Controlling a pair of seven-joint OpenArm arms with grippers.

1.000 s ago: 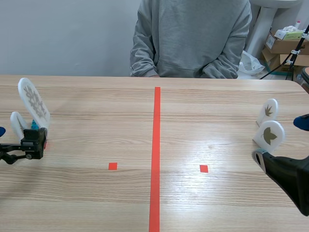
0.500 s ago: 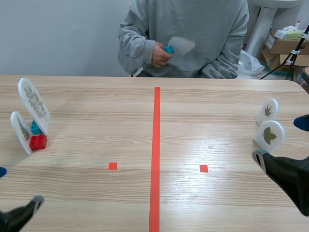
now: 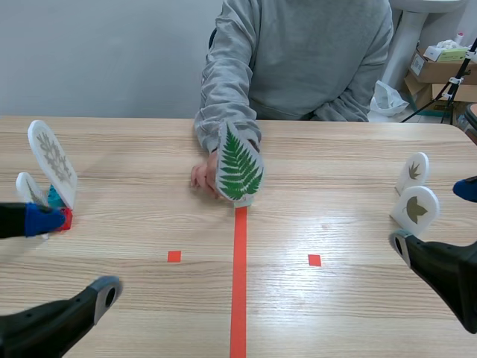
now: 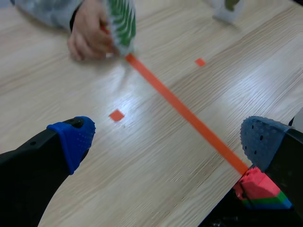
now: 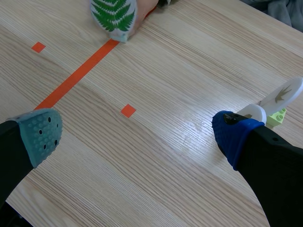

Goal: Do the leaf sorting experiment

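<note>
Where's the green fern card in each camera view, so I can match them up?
Scene view: the fern card stands upright mid-table, held by the person's hand.
Left wrist view: the card is beside that hand, partly cut off.
Right wrist view: the card is partly cut off.
Shared landmark: the orange-red tape line; the card stands on it.

Counter (image 3: 335, 164): light wood grain, spanning the full width.
Orange-red tape line (image 3: 238, 283): runs near to far down the middle of the top.
Left square (image 3: 174, 256): small orange-red mark, left of the line.
Right square (image 3: 314, 260): matching mark, right of the line.
Person (image 3: 313, 52): grey sweatshirt, seated at the far edge, centre.
Wall (image 3: 97, 52): plain pale grey, far left.
Cardboard boxes (image 3: 436, 71): stacked, far right, beyond the far edge.
White bag (image 3: 386, 98): crumpled, just left of the boxes.
White pedestal (image 3: 406, 30): upright, behind the bag.
</note>
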